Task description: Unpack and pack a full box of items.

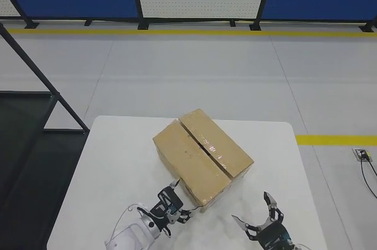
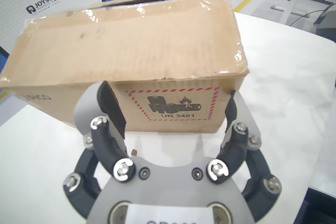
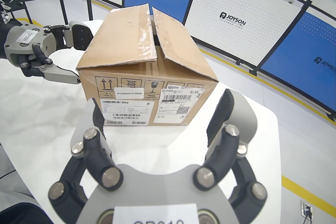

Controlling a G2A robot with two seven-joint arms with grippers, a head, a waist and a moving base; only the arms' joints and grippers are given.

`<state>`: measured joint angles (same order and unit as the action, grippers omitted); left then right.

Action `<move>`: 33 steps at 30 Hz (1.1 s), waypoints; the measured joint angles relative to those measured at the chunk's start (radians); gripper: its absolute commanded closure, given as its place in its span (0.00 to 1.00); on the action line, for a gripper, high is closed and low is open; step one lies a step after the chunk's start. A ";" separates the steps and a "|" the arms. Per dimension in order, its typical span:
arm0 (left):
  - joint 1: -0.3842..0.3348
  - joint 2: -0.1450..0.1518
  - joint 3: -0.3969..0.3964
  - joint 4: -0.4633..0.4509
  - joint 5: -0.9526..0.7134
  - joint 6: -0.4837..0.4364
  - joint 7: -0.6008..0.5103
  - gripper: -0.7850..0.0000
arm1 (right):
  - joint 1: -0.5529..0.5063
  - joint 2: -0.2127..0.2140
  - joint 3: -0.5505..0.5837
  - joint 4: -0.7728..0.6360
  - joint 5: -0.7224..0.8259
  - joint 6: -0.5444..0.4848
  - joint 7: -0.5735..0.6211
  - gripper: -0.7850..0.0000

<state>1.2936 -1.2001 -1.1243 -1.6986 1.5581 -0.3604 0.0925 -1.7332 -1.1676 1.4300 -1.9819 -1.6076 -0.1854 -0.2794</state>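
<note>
A brown cardboard box (image 1: 202,158) stands in the middle of the white table (image 1: 119,162), its two top flaps folded down with a narrow gap along the seam. My left gripper (image 1: 177,201) is open right at the box's near end, facing the panel with the red-bordered warning label (image 2: 172,105); its fingertips almost touch the cardboard. From the right wrist view the left gripper (image 3: 80,59) sits at the box's (image 3: 147,64) corner. My right gripper (image 1: 258,214) is open a short way off the box's labelled side (image 3: 149,104), holding nothing.
The table's right edge (image 1: 301,187) lies close to my right arm. A dark metal rack (image 1: 19,125) stands beside the table on the left. Blue and white partition panels (image 1: 201,7) line the far side of the floor.
</note>
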 measured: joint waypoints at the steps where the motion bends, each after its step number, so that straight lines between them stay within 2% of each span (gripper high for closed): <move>1: -0.001 0.000 0.000 -0.002 0.000 -0.001 0.003 0.00 | -0.001 0.000 0.000 -0.001 0.000 -0.002 0.000 0.00; 5: 0.008 0.004 -0.067 -0.021 -0.072 0.020 0.026 0.00 | -0.002 0.001 -0.003 -0.012 -0.012 -0.022 0.009 0.00; 10: 0.063 0.026 -0.265 -0.058 -0.174 0.040 0.045 0.00 | 0.010 0.002 -0.015 -0.045 -0.036 -0.050 0.042 0.00; 14: 0.109 0.041 -0.421 -0.051 -0.170 0.082 0.067 0.00 | 0.054 -0.001 -0.053 -0.051 -0.049 -0.065 0.082 0.00; 18: 0.146 0.048 -0.539 -0.029 -0.230 0.103 0.079 0.00 | 0.117 -0.015 -0.132 -0.019 -0.025 -0.008 0.112 0.00; 21: 0.164 0.050 -0.567 -0.026 -0.240 0.115 0.076 0.00 | 0.130 -0.019 -0.159 -0.008 -0.024 0.009 0.112 0.00; 31: 0.156 0.047 -0.560 -0.031 -0.276 0.115 0.062 0.00 | 0.132 -0.020 -0.168 -0.006 -0.044 0.010 0.121 0.00; 33: 0.144 0.046 -0.560 -0.034 -0.288 0.124 0.055 0.00 | 0.132 -0.024 -0.187 0.010 -0.068 0.048 0.126 0.00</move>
<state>1.4377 -1.1539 -1.6841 -1.7326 1.2702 -0.2362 0.1477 -1.6012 -1.1912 1.2431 -1.9718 -1.6755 -0.1376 -0.1535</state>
